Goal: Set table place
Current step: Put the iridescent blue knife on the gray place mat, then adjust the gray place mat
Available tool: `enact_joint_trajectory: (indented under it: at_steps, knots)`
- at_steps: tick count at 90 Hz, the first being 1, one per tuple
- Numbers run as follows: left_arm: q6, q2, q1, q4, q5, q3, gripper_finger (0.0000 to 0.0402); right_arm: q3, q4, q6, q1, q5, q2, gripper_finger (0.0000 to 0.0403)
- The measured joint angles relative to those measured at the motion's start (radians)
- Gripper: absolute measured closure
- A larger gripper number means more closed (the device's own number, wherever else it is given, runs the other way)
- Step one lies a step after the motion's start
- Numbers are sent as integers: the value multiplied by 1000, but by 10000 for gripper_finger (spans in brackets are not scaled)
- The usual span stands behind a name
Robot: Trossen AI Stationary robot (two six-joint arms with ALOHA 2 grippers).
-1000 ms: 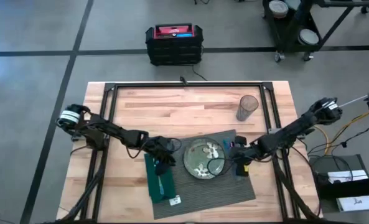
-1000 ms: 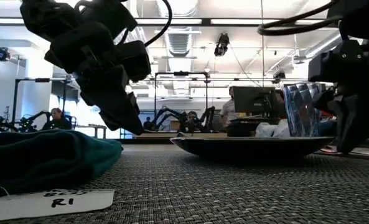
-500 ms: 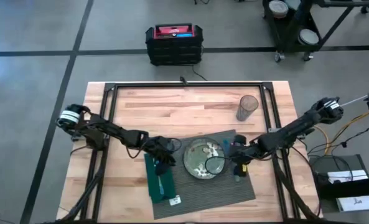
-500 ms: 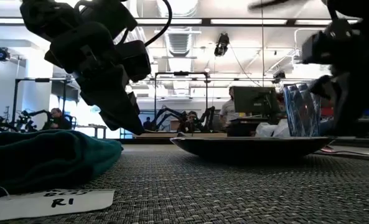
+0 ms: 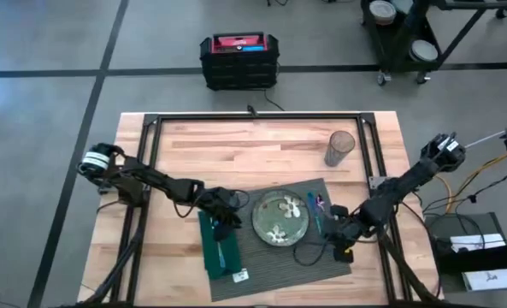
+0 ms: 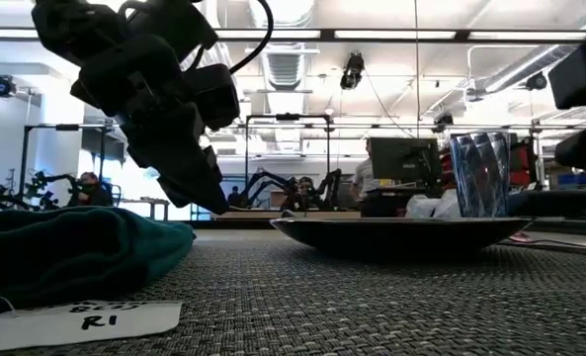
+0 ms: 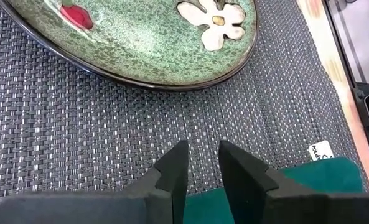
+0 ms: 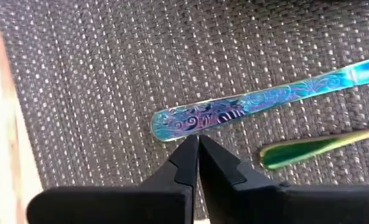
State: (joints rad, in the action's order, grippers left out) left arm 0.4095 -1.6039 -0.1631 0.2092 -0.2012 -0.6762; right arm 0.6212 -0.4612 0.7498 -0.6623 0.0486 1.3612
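The dark grey ribbed placemat lies on the wood table. It carries a green flowered plate, with a folded dark green napkin to the plate's left. Two iridescent utensils lie right of the plate: a blue handle and a green-gold one. My right gripper is shut, its tips at the blue handle's rounded end. My left gripper hangs above the napkin's plate-side edge. It is open by a narrow gap with nothing between the fingers. My right gripper's shut fingertips stand right at the rounded end of the blue handle, which lies flat on the placemat. I cannot tell whether they touch it.
A faceted clear glass stands on the bare wood at the far right, beyond the placemat. A white label lies by the napkin's near end. Black frame rails border the table. Bare wood lies far and left of the placemat.
My right gripper has drawn back from the plate's right rim toward the table's near and right edges, leaving most of the low view. The utensils lie uncovered on the placemat beside the plate. The plate and napkin have stayed where they were.
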Motion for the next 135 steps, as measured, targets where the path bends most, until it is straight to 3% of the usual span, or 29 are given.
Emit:
enact_joint_trajectory:
  at_steps: [19,29,39,57,85,112,135]
  knots:
    - [1,0,0,0,0,0,325,0,30,-6,-1,3,62,403]
    - [51,39,0,-14,-39,1,325,43,-87,-2,-1,-4,37,403]
    - [129,121,-42,-152,-47,-29,325,95,-152,24,-1,-3,-12,403]
    - [293,180,-250,-398,58,-48,326,76,-174,128,-43,2,-34,403]
    - [578,152,-546,-404,141,-45,326,50,-170,227,-123,30,-16,403]
    - [631,14,-624,-28,162,-48,326,47,-161,246,-123,44,36,403]
    - [505,-180,-633,-163,110,-248,326,47,-150,273,-125,62,65,403]
